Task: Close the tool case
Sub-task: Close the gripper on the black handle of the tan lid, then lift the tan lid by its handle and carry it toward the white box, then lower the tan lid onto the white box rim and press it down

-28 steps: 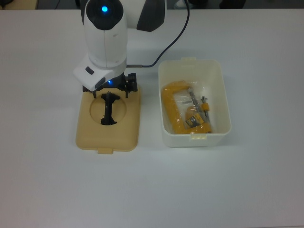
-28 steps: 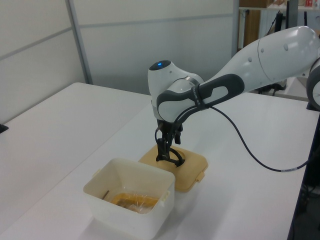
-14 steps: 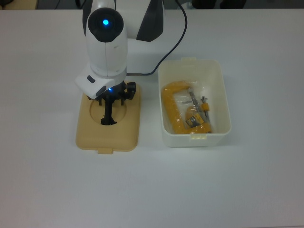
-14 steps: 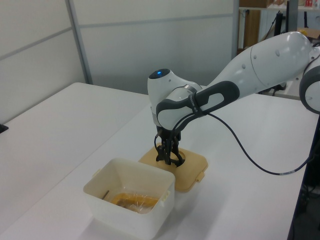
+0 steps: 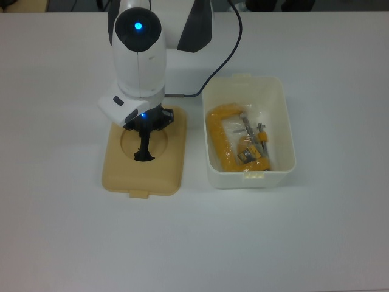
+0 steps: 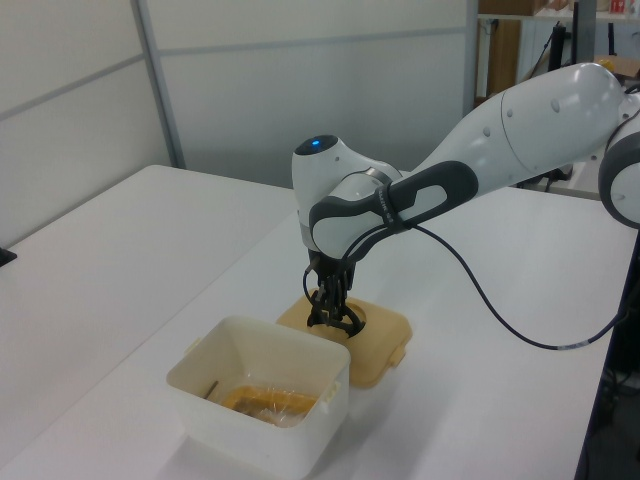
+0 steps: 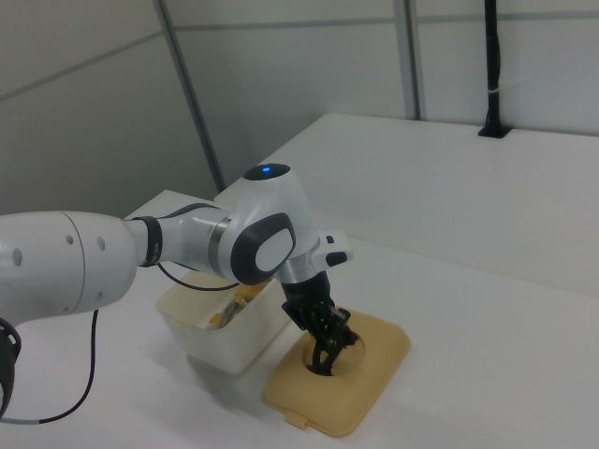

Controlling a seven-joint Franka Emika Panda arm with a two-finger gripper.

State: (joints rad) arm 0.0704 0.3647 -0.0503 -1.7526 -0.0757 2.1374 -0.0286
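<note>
The gripper (image 5: 144,139) stands over the tan lid (image 5: 143,176), its fingers (image 7: 329,344) clamped on the black handle (image 5: 144,153) in the round recess. The lid lies flat on the surface (image 5: 316,243) just beside the open white tool case (image 5: 249,176).

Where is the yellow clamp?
In the top view, the yellow metal clamp lies inside the open white plastic box, on the tan lid's right.

No text, label, brand, number or sign can be read in any of the 3 views.
</note>
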